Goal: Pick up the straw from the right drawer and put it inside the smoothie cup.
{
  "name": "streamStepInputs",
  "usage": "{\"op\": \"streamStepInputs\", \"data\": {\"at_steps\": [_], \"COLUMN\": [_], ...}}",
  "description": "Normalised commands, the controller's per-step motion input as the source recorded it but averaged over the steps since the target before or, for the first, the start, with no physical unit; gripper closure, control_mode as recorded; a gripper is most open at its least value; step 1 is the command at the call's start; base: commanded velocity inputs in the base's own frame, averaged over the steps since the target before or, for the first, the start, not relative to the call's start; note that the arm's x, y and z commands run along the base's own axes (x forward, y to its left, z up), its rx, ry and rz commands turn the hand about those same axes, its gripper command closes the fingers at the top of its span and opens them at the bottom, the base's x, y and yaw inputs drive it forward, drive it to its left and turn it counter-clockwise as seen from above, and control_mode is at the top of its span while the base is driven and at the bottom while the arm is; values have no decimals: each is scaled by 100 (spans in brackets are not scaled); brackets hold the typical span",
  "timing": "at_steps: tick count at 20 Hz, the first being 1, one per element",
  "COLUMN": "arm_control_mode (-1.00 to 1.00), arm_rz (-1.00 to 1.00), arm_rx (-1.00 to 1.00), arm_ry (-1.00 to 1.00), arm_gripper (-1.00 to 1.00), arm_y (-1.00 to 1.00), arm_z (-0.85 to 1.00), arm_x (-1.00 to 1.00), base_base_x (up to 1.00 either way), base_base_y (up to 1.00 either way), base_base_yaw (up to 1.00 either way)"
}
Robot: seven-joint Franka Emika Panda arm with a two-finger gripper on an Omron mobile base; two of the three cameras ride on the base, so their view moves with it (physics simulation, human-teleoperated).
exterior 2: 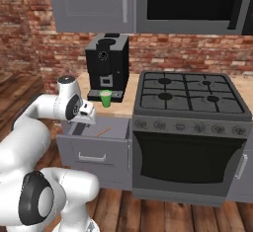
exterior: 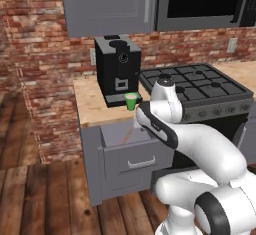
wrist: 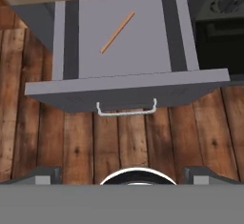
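Straw diagonal on open right drawer floor

Kitchen: gas stove, coffee machine, brick wall.

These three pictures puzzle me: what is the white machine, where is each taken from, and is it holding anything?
The white machine is a robot arm in a simulated kitchen. Two pictures come from cameras behind it, left and right. The third looks down from its hand, whose open gripper holds nothing. Below it the right drawer stands pulled open, with the straw lying slantwise on its floor. On the counter above, the smoothie cup stands before a black coffee machine, beside a stove.
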Motion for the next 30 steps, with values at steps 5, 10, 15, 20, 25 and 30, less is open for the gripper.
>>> {"op": "streamStepInputs", "data": {"at_steps": [5,10,15,20,25,30], "arm_control_mode": [-100,-100,-100,-100,-100,-100], "arm_rz": [0,0,0,0,0,0], "arm_rx": [0,0,-1,0,0,0], "arm_ry": [0,2,9,8,4,1], "arm_gripper": [-100,-100,-100,-100,-100,-100], "arm_y": [-9,-1,0,0,0,0], "arm_z": [-6,-21,-36,-20,0,-1], "arm_x": [8,4,7,16,24,25], "base_base_x": [0,0,0,0,0,0], "base_base_y": [0,0,0,0,0,0], "base_base_yaw": [0,0,0,0,0,0]}}
